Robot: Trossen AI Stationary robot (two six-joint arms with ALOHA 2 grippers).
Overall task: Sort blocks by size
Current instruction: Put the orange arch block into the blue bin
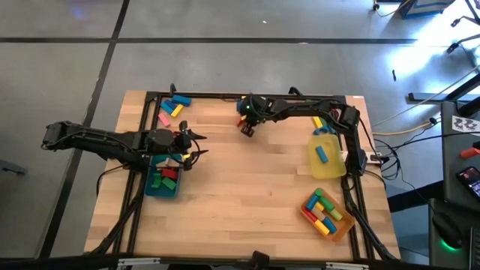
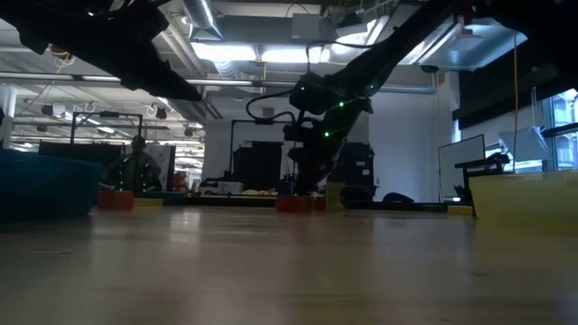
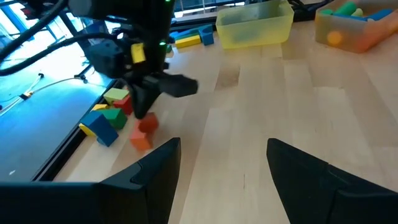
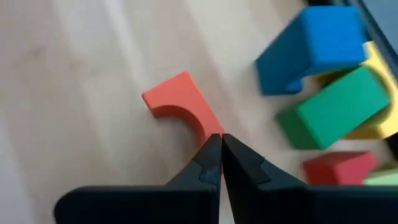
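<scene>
Over the far middle of the table, our right gripper (image 4: 221, 149) sits pinched shut with nothing between its tips, touching the red arch block (image 4: 180, 102) by the loose blocks (image 1: 174, 107); we reckon a closed-tip descent just shoves it away. Our left gripper (image 3: 221, 174) hangs spread and empty above the teal tray (image 1: 159, 189) of red and green blocks. Yellow tray (image 1: 330, 165) holds one blue; orange tray (image 1: 337, 223) holds several mixed.
</scene>
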